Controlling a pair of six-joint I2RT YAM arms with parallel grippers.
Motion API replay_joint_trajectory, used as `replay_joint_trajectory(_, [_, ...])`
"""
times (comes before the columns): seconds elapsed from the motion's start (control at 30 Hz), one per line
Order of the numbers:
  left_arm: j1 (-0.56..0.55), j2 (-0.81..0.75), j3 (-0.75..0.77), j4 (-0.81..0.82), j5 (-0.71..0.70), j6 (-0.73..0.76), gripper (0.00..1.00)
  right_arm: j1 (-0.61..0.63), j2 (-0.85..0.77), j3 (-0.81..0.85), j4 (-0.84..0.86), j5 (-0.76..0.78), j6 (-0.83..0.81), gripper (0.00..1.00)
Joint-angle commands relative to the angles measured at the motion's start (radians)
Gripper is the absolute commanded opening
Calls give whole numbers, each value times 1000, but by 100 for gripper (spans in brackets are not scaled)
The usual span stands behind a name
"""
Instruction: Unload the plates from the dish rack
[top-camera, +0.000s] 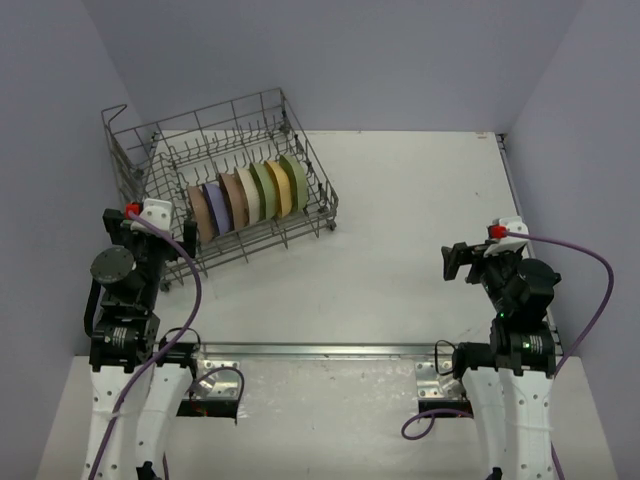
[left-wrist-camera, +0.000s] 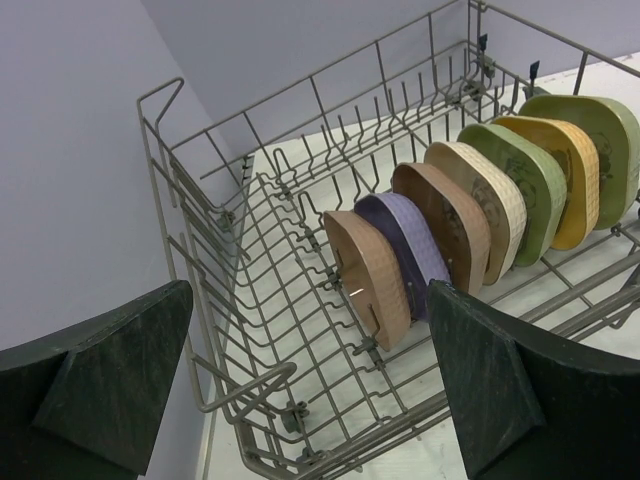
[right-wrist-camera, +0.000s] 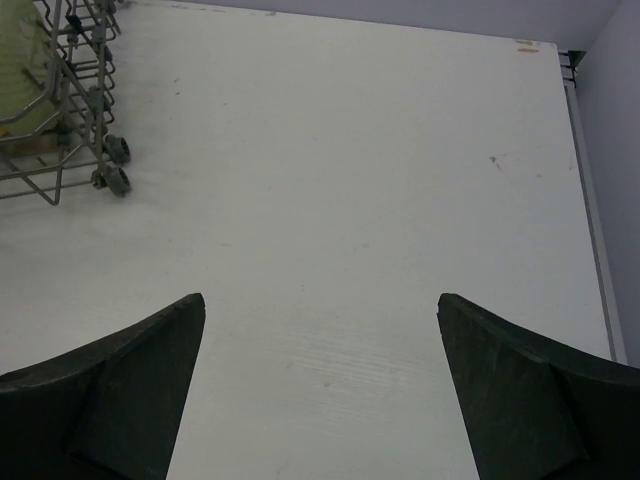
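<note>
Several pastel plates stand on edge in a row inside the grey wire dish rack at the far left of the table. In the left wrist view the row runs from a tan plate through lavender and brown to an olive one. My left gripper is open at the rack's near left corner, its jaws empty and clear of the wires. My right gripper is open and empty over bare table, far right of the rack.
The rack has small wheels at its near right corner, where an olive-green plate shows behind the wires. White tabletop stretches to the right of the rack. Purple walls close in on three sides. A metal rail runs along the near edge.
</note>
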Motion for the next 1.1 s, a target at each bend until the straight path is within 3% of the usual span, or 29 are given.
replay_joint_trajectory(0.0, [-8, 19, 37, 8, 32, -12, 100, -4, 6, 5, 29, -5, -9, 99])
replay_joint_trajectory(0.23, [-8, 81, 101, -32, 104, -17, 100, -4, 24, 1, 37, -31, 11, 99])
replay_joint_trajectory(0.6, [-8, 536, 460, -240, 239, -242, 100, -4, 193, 68, 59, -78, 60, 99])
replay_joint_trajectory(0.9, [4, 698, 525, -234, 220, -402, 85, -4, 249, 89, 78, -114, 100, 99])
replay_joint_trajectory(1.07, [143, 807, 545, -264, 344, -518, 74, -4, 257, 93, 76, -123, 101, 99])
